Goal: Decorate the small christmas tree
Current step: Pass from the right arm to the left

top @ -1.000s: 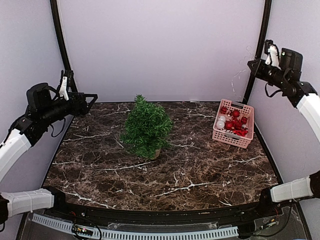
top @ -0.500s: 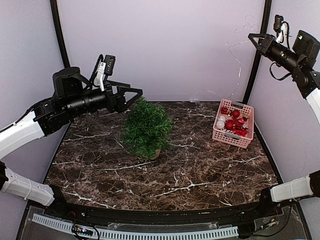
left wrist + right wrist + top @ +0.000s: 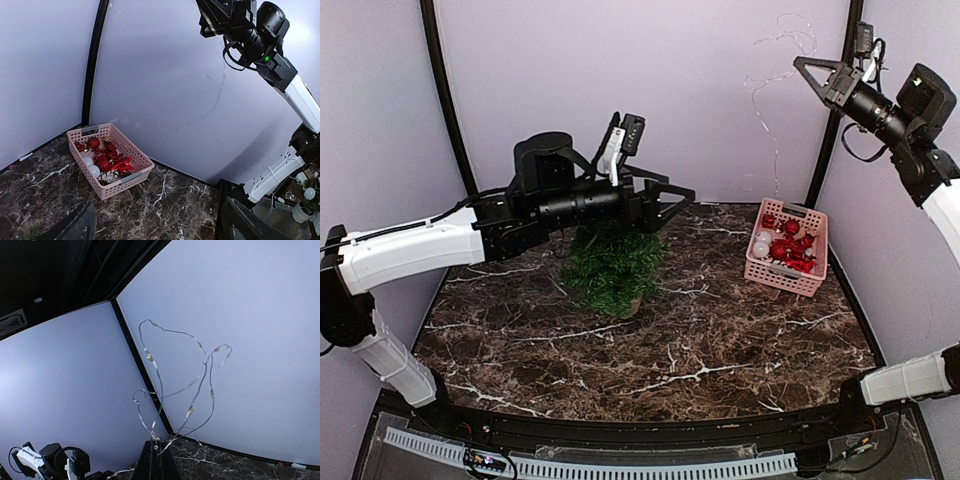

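1. Green and bushy, the small christmas tree [image 3: 615, 272] stands upright on the marble tabletop [image 3: 720, 340], left of centre.
2. The left arm [image 3: 430, 245] reaches across over the treetop. The left jaws hang above and just right of it, spread wide with nothing between them.
3. The right jaws, high at the far right and well apart from the tree, are clenched on a thin wire string [image 3: 200, 385] of tiny lights.
4. A pink basket [image 3: 788, 248] of red and white baubles sits at the tabletop's right rear.

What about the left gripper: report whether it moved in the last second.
Yes. The left gripper has swung right, from beside the left pole to over the tree, hiding its top.
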`<control>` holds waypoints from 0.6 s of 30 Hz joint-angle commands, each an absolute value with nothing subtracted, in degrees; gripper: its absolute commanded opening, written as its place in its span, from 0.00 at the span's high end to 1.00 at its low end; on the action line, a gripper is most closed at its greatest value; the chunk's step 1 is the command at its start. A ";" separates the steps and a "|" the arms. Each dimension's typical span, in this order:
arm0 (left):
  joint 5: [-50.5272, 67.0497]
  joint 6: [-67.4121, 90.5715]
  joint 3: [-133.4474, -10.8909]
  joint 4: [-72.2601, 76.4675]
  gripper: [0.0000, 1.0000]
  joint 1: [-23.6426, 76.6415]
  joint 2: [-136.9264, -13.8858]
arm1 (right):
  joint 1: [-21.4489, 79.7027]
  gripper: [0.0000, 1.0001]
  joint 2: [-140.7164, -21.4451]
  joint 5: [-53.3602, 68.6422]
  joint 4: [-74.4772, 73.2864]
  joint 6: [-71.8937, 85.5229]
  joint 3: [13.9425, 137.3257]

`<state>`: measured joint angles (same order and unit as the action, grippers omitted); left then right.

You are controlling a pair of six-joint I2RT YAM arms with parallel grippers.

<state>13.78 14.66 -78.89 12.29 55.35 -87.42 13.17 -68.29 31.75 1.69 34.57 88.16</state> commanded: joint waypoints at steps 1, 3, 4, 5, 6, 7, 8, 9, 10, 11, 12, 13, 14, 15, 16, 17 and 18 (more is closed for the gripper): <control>18.20 16.08 -85.89 17.63 0.10 57.48 -91.28 | 16.40 1.00 -66.36 33.68 7.37 34.44 82.07; 17.96 16.53 -87.27 18.11 0.09 57.71 -92.35 | 17.90 1.00 -65.63 35.07 7.22 32.89 80.04; 17.59 16.79 -87.41 18.44 0.09 57.68 -92.45 | 18.53 1.00 -65.17 36.04 7.21 32.08 78.99; 16.35 16.70 -87.43 18.45 0.09 57.71 -92.26 | 19.04 1.00 -64.59 37.20 7.39 31.49 77.64; 15.65 16.41 -87.34 17.97 0.08 57.73 -91.96 | 19.47 1.00 -64.06 38.69 7.77 31.11 76.37; 14.39 16.16 -87.26 17.55 0.07 57.70 -91.19 | 20.00 1.00 -63.48 39.97 7.96 30.67 74.95; 13.79 15.55 -87.05 16.36 0.07 57.72 -90.69 | 20.34 1.00 -62.88 41.12 8.07 30.19 73.69; 12.72 15.25 -86.90 15.65 0.06 57.72 -89.58 | 20.71 1.00 -62.27 42.32 8.02 29.76 72.57; 11.88 14.58 -86.68 14.20 0.06 57.69 -88.42 | 21.11 1.00 -61.88 43.35 7.89 29.42 71.58; 11.48 14.28 -86.67 13.34 0.05 57.66 -87.85 | 21.55 1.00 -61.57 44.35 7.64 29.03 70.80; 10.74 13.61 -86.82 11.51 0.04 57.66 -86.87 | 22.06 1.00 -61.45 45.26 7.34 28.73 70.08; 10.38 13.14 -86.91 10.68 0.04 57.66 -86.37 | 22.63 1.00 -61.38 46.02 6.86 28.26 69.57; 9.96 13.03 -87.10 9.37 0.03 57.66 -85.58 | 23.46 1.00 -61.44 46.47 6.37 27.70 69.20; 9.94 12.88 -87.14 8.69 0.03 57.66 -85.28 | 24.39 1.00 -61.68 46.93 5.88 27.19 68.91; 10.53 12.86 -87.22 8.57 0.03 57.66 -84.87 | 25.36 1.00 -61.94 47.53 5.47 26.46 68.64; 11.11 12.90 -87.38 8.12 0.03 57.66 -84.84 | 26.46 1.00 -62.10 48.24 5.42 25.90 68.35; 12.36 12.87 -88.07 7.66 0.03 57.66 -85.28 | 27.57 1.00 -62.21 48.48 5.75 25.59 67.91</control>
